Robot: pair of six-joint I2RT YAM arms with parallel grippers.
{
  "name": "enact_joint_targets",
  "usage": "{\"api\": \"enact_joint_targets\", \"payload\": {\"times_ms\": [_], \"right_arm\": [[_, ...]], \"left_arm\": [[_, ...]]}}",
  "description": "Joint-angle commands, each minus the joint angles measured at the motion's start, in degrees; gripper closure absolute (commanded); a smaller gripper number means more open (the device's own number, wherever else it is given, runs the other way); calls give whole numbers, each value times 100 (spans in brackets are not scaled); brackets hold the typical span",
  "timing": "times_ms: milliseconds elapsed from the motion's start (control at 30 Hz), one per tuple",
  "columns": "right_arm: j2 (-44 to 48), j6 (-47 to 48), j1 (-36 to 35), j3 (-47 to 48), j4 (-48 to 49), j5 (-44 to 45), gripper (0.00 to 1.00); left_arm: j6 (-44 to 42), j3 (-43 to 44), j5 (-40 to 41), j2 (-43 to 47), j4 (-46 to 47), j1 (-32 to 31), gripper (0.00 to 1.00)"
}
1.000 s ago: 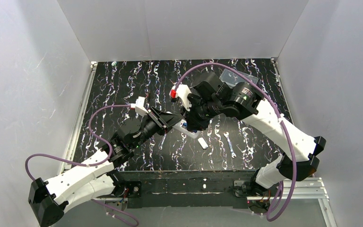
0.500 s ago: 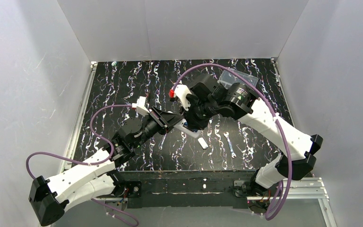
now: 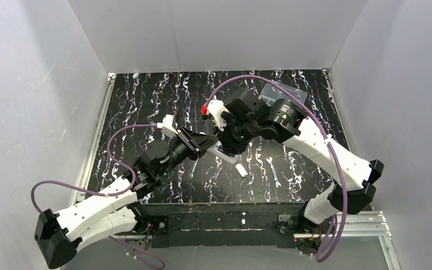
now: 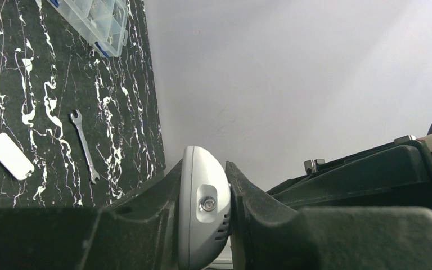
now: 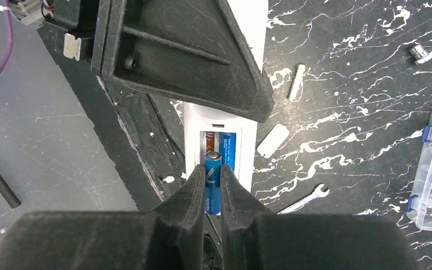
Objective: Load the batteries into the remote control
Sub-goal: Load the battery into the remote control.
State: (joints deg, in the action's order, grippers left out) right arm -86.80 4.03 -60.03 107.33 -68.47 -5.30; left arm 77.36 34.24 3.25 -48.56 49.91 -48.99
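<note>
The black marbled table (image 3: 146, 107) carries both arms. The left gripper (image 4: 203, 183) is clamped on the white remote (image 5: 249, 152); its wrist view shows, of the remote, only the rounded end. The right gripper (image 5: 212, 179) meets the remote at its open bay. Just right of the remote, seen from overhead, lie a wrench (image 3: 274, 171) and a small white cover (image 3: 241, 170). Only the right wrist view shows a blue battery (image 5: 213, 160) pinched in the right gripper, and a second battery (image 5: 229, 151) seemingly seated in the bay.

Both arms (image 3: 163, 160) tip-to-tip — jaws clamped.
</note>
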Motion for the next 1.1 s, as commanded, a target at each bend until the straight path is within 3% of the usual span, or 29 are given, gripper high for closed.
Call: {"api": "enact_joint_targets", "payload": {"times_ms": [0, 233, 700, 1067], "right_arm": [[-62, -104, -20, 13, 189, 3, 82], [-65, -115, -18, 45, 208, -23, 73], [48, -172, -18, 106, 347, -24, 70], [467, -323, -18, 279, 693, -91, 59]], "left_arm": [[44, 171, 45, 82, 688, -45, 100], [51, 145, 58, 50, 726, -40, 100], [104, 32, 114, 14, 825, -40, 100], [155, -26, 154, -27, 860, -40, 100]]}}
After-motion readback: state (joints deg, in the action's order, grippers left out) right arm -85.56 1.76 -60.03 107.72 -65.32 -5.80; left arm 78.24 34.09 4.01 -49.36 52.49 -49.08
